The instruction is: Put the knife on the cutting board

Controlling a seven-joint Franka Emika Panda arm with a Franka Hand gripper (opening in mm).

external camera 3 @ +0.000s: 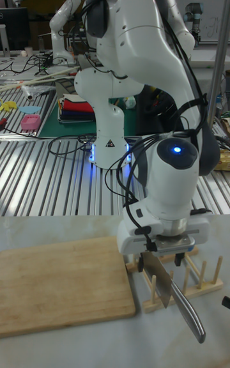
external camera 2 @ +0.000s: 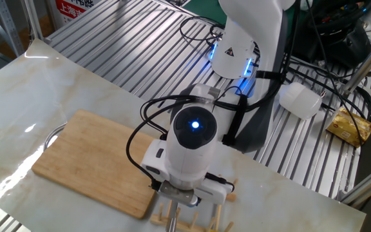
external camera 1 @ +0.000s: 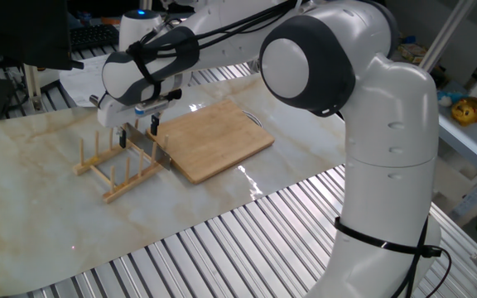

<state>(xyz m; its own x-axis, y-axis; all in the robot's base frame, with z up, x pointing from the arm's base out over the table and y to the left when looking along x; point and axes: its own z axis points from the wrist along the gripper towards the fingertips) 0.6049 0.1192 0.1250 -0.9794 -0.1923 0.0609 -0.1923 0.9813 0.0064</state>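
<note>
The knife leans in a wooden dowel rack, blade edge-down and its slim handle sticking out past the rack's side. My gripper hangs directly over it, open, with one black finger on each side of the blade's top edge; whether either finger touches the blade cannot be told. The light-brown cutting board lies flat beside the rack with nothing on it, and shows again in the tall fixed view. In the other fixed view, my wrist hides most of the knife.
The rack's upright dowels stand close around the knife. A metal loop handle sticks out from the board's far edge. Ribbed metal decking borders the marble tabletop. My own arm base stands at the table's right.
</note>
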